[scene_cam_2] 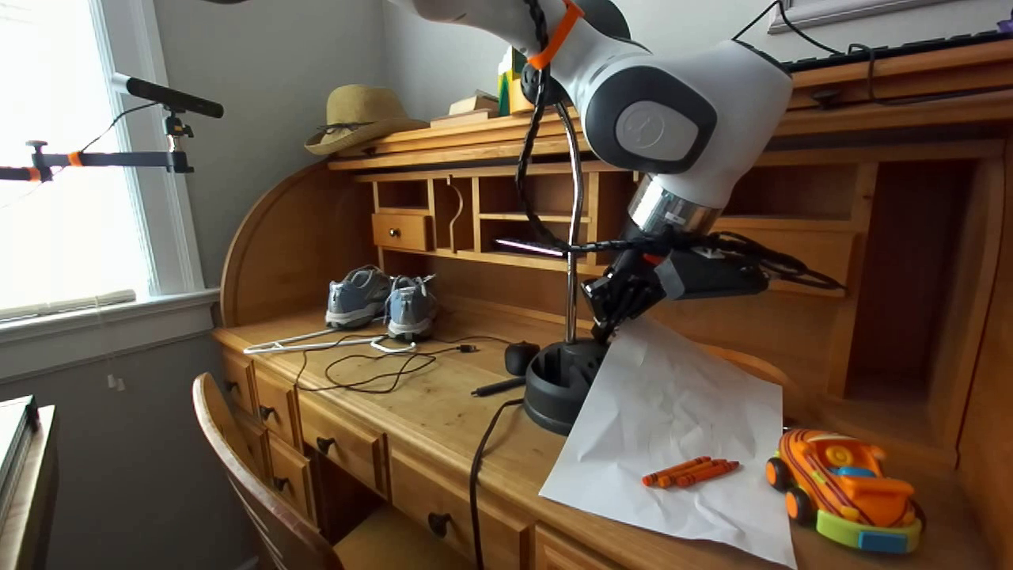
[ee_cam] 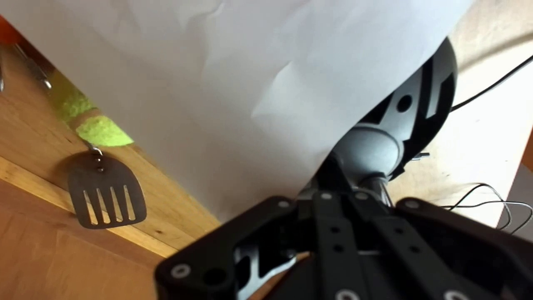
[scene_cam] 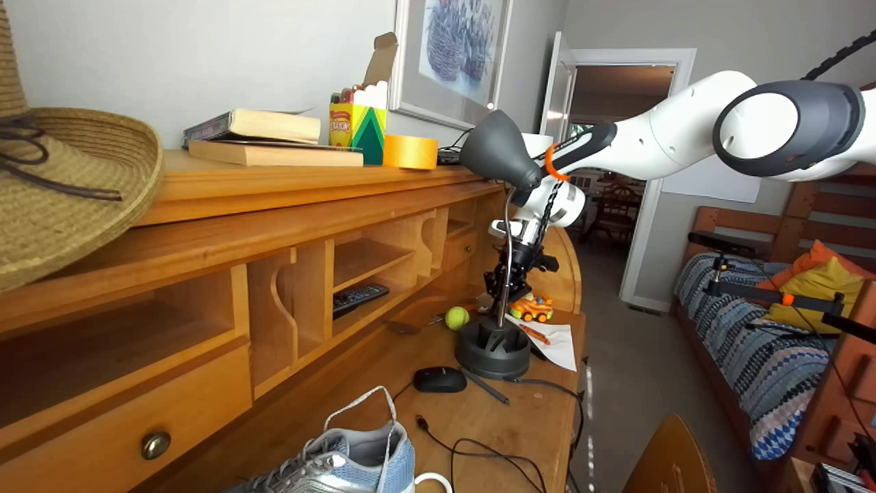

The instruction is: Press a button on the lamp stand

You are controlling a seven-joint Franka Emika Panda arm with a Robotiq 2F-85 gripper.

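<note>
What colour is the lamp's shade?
Dark grey; the lamp's shade shows best in an exterior view.

We take this for a home, and likely a bedroom. In an exterior view we see a wooden bed (scene_cam: 736,222) with patterned blue bedding (scene_cam: 773,383) and 2 pillows (scene_cam: 825,281), and a framed picture (scene_cam: 462,41) on the wall (scene_cam: 205,55). In both exterior views we find a wooden desk (scene_cam_2: 443,412) bearing household things: a straw hat (scene_cam_2: 360,111), crayons (scene_cam_2: 704,475) and a toy car (scene_cam_2: 847,491); 2 sneakers (scene_cam_2: 410,313) stand on it as well, side by side.
</note>
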